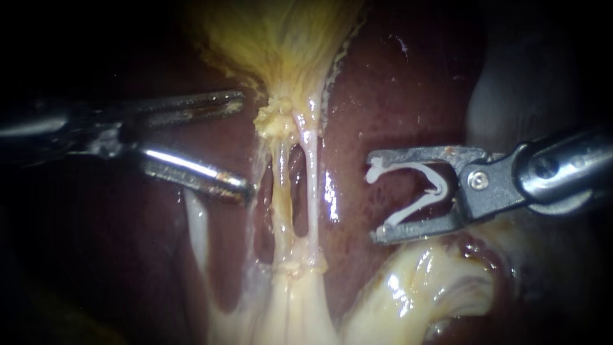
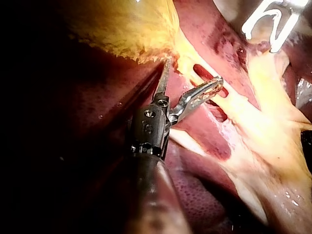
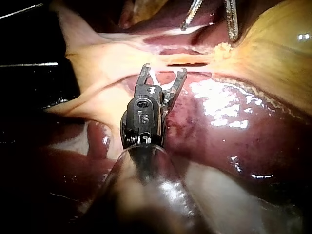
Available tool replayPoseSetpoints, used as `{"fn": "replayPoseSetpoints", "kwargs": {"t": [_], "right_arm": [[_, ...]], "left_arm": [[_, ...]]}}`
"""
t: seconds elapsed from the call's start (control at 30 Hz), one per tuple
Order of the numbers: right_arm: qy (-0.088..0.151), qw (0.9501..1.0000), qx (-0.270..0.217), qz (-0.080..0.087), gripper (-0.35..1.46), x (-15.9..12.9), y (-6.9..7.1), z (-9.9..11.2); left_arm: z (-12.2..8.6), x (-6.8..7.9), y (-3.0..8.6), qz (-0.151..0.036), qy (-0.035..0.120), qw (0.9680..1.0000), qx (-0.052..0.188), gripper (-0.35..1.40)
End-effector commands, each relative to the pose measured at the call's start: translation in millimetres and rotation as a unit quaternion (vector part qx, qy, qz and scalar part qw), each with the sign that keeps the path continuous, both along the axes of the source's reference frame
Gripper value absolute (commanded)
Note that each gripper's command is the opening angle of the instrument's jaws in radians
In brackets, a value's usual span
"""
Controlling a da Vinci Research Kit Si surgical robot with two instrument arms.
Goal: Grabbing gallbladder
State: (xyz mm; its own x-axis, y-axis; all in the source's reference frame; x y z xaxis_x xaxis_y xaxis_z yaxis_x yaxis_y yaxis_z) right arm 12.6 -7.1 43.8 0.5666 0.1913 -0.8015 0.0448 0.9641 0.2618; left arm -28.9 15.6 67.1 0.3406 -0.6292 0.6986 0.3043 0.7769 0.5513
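Note:
The yellow gallbladder (image 1: 281,38) narrows to a neck from which two pale tubes (image 1: 281,185) run down side by side over the dark liver (image 1: 396,96). My left instrument (image 1: 244,145) stands just left of the neck and tubes, jaws wide open with nothing gripped. In its wrist view the left instrument (image 2: 194,72) has one jaw tip close to the gallbladder (image 2: 126,29) edge. My right instrument (image 1: 375,197) waits right of the tubes, apart from them. Its jaws stand wide and carry a white clip (image 1: 421,191) touching both. The right instrument (image 3: 165,70) points at the tubes.
Pale fatty tissue (image 1: 421,281) bulges below the right instrument. More pale tissue (image 1: 294,313) spreads where the tubes end. Wet liver (image 3: 234,126) lies beside the right instrument's shaft. The left instrument (image 3: 212,19) shows beyond the tubes in the right wrist view.

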Motion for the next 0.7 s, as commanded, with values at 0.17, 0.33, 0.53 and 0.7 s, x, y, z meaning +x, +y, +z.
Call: {"fn": "replayPoseSetpoints", "kwargs": {"t": [0.17,0.33,0.53,0.7], "right_arm": [[0.0,1.0,0.0,0.0,0.5,0.0,0.0,0.0],[0.0,1.0,0.0,0.0,0.5,0.0,0.0,0.0],[0.0,1.0,0.0,0.0,0.5,0.0,0.0,0.0],[0.0,1.0,0.0,0.0,0.5,0.0,0.0,0.0]], "left_arm": [[1.1,-0.7,0.9,-0.009,0.0,0.9998,0.016,0.63],[1.8,-1.1,1.4,-0.017,0.0,0.9994,0.029,0.42],[2.3,-1.0,1.8,-0.027,0.0,0.9985,0.047,-0.13],[2.4,-0.5,1.8,-0.034,0.004,0.9976,0.06,-0.35]]}}
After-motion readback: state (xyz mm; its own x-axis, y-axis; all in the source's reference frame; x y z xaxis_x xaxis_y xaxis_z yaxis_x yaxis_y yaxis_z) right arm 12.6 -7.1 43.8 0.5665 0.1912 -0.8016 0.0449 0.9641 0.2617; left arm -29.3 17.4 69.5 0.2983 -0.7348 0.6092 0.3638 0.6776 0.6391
